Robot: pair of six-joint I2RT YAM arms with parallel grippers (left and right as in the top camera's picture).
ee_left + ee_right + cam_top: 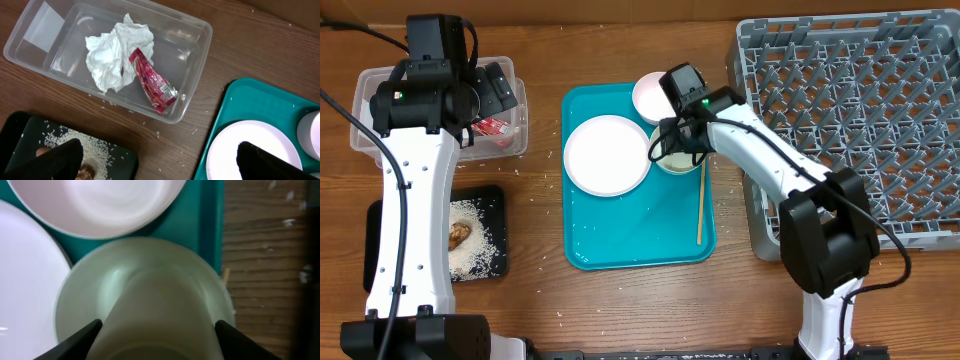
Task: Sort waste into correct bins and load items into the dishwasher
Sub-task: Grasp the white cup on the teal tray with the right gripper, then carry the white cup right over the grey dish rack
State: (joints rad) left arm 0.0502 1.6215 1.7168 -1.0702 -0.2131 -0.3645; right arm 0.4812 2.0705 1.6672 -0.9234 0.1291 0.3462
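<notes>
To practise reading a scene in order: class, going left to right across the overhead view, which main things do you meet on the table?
Clear plastic tub → large white plate → pale green bowl → thin tan stick → grey dish rack.

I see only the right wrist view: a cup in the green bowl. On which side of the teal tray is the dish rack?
Observer: The grey dish rack stands beside the teal tray, on the robot's right.
Operator: What lies in the clear tub?
Observer: A crumpled white napkin and a red wrapper.
Operator: And in the black tray?
Observer: White rice and a brown lump.
</notes>
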